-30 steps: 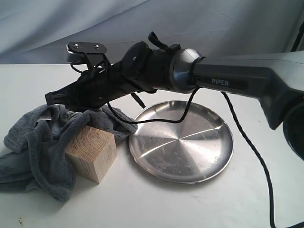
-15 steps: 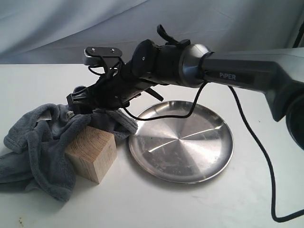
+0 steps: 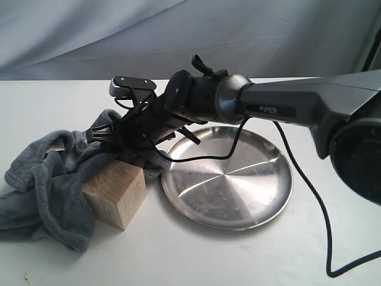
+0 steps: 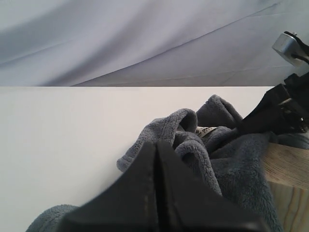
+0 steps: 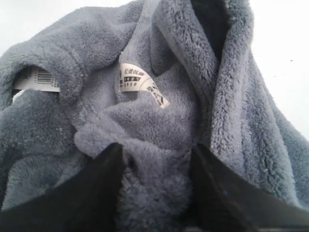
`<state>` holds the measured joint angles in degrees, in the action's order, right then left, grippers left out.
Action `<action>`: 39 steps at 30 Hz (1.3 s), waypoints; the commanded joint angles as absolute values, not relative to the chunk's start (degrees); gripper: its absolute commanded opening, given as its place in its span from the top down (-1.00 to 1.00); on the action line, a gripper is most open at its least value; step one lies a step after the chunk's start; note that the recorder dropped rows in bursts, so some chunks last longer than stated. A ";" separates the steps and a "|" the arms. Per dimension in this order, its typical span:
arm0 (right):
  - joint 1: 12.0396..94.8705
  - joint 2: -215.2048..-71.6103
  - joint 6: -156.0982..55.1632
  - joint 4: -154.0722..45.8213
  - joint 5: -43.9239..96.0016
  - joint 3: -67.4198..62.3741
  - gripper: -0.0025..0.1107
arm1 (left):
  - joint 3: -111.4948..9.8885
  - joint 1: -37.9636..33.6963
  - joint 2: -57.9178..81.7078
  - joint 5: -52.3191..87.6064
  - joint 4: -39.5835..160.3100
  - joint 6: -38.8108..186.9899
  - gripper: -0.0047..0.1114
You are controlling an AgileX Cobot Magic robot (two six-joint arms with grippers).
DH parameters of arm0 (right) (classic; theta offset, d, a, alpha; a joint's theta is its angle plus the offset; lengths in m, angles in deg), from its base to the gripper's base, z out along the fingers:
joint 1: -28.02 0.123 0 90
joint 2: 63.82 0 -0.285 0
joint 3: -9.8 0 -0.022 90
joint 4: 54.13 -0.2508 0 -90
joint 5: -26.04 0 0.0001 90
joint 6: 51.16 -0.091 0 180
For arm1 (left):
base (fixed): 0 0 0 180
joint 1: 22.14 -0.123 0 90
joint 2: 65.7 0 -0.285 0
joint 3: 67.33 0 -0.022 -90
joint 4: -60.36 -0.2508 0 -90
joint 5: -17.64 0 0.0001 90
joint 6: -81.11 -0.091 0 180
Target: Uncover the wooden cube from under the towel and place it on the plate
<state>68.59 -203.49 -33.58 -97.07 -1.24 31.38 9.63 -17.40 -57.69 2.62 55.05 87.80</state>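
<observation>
The wooden cube (image 3: 113,193) stands partly covered on the white table, its back edge under the crumpled grey towel (image 3: 47,179); its grain also shows in the left wrist view (image 4: 289,188). The steel plate (image 3: 226,179) lies just right of the cube with nothing on it. My right gripper (image 3: 98,134) hangs over the towel behind the cube. In its wrist view the right gripper (image 5: 157,150) is open, its fingers astride a fold of towel (image 5: 159,111). My left gripper (image 4: 157,145) is shut on nothing, raised beside the towel (image 4: 231,164).
A black cable (image 3: 309,196) trails from the right arm (image 3: 286,107) across the table right of the plate. A grey cloth backdrop (image 3: 178,36) rises behind the table. White labels (image 5: 137,79) are sewn on the towel.
The right gripper shifted a little rightward and lower onto the towel heap, and its jaws went from shut to apart. Cube and plate have not moved.
</observation>
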 commanded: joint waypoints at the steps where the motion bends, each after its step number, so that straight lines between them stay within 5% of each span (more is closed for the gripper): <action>1: 68.62 -203.27 -32.82 -97.17 -1.03 31.32 0.66 | 9.89 -17.57 -57.92 3.31 55.33 88.14 0.92; 4: 68.62 -203.27 -31.67 -97.17 -1.14 31.32 0.96 | 9.89 -17.57 -57.92 3.31 55.33 88.14 0.92; 18: 69.18 -200.15 -25.12 -98.33 1.54 37.69 0.96 | 9.89 -17.57 -57.92 3.31 55.33 87.92 0.92; 39: 83.61 -208.03 12.00 -106.26 -6.15 49.39 0.96 | 9.89 -17.57 -57.92 3.31 55.33 87.90 0.92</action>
